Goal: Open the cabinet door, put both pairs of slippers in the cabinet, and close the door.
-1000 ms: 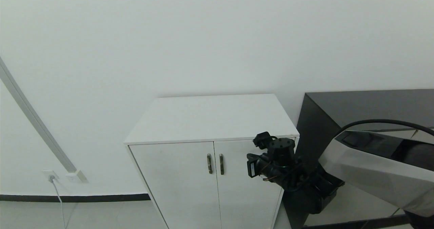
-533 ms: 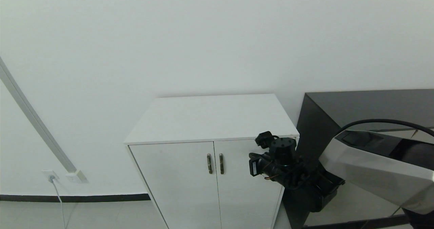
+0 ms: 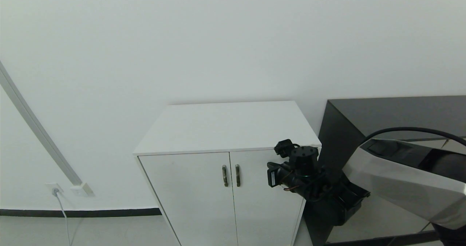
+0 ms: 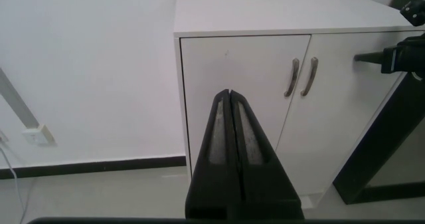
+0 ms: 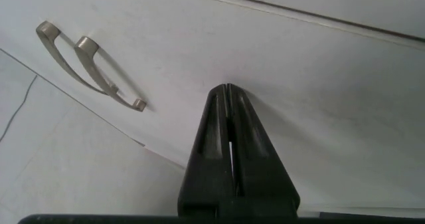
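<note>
**Cabinet shut, both tools closed, right tool at the right door**

Room: plain white wall (image 3: 218,38), light tiled floor (image 4: 99,191), black baseboard (image 3: 80,212) along the foot of the wall. A grey trunking strip (image 3: 36,127) runs diagonally down the wall to a pair of wall sockets (image 3: 54,188); a white cable (image 3: 64,217) is plugged into one and drops to the floor.

Cabinet (image 3: 225,127): white, two doors, back against the wall, standing on the floor. A black glossy unit (image 3: 382,114) sits just beside it on the robot's right. Left door (image 3: 185,195) and right door (image 3: 262,202) are both closed. The two curved metal handles (image 3: 225,175) (image 3: 237,175) sit side by side at the centre seam.

Right tool (image 5: 229,91): fingers together, with only a thin slit between them. It is in front of the upper part of the right door, pointing at the panel, off to the side of the handles and not on them.

Left tool (image 4: 229,94): fingers pressed together, holding nothing, well back from the cabinet and aimed at the left door.

Hard to call:
- Can't tell if the right tool's tip touches the door face or sits just off it.
- The cabinet's lower part is cut off in the head view, and the left tool covers part of the left door in its wrist view.
- The cabinet's inside is hidden behind the closed doors.
</note>
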Controlling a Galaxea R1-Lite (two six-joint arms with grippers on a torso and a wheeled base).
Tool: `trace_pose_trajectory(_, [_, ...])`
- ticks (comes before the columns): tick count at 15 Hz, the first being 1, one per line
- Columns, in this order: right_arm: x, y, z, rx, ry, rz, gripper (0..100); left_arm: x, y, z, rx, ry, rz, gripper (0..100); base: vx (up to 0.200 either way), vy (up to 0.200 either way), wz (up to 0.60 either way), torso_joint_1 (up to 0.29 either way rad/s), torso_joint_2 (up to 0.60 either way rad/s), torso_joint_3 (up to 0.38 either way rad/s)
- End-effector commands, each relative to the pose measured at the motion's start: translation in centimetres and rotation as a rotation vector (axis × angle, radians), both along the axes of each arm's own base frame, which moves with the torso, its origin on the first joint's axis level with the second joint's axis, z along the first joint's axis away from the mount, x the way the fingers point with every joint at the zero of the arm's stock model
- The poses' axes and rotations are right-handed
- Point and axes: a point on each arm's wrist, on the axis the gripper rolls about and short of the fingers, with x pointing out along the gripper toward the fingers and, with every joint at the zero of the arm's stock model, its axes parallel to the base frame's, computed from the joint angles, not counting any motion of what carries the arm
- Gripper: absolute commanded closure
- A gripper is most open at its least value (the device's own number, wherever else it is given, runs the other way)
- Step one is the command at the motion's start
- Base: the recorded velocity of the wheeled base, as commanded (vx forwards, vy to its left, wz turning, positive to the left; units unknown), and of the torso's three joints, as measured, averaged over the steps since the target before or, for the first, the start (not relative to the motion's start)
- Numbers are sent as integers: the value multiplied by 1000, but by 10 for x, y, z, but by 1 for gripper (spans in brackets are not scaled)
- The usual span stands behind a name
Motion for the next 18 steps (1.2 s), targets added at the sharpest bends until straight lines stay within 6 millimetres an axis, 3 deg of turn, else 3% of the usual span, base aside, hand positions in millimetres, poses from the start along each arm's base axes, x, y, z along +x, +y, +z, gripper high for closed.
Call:
trace_pose_trajectory(1, [2, -2, 1, 4, -4, -5, 100, 0, 0, 0, -2, 1, 1, 100, 0, 0, 0, 0, 0, 0])
trace_pose_trajectory(7, [5, -5, 3, 8, -11, -15, 100, 0, 0, 0, -2, 1, 1, 100, 0, 0, 0, 0, 0, 0])
trace_pose_trajectory(11, [-17, -19, 31, 19, -22, -15, 100, 0, 0, 0, -2, 1, -1, 100, 0, 0, 0, 0, 0, 0])
trace_pose_trajectory(14, [-41, -41, 56, 32, -32, -32, 100, 0, 0, 0, -2, 1, -1, 100, 0, 0, 0, 0, 0, 0])
trace_pose_trajectory(15, [-59, -63, 73, 42, -50, -60, 100, 0, 0, 0, -2, 1, -3, 100, 0, 0, 0, 0, 0, 0])
trace_pose_trajectory(18, [-90, -103, 90, 43, -54, -124, 100, 0, 0, 0, -2, 1, -3, 100, 0, 0, 0, 0, 0, 0])
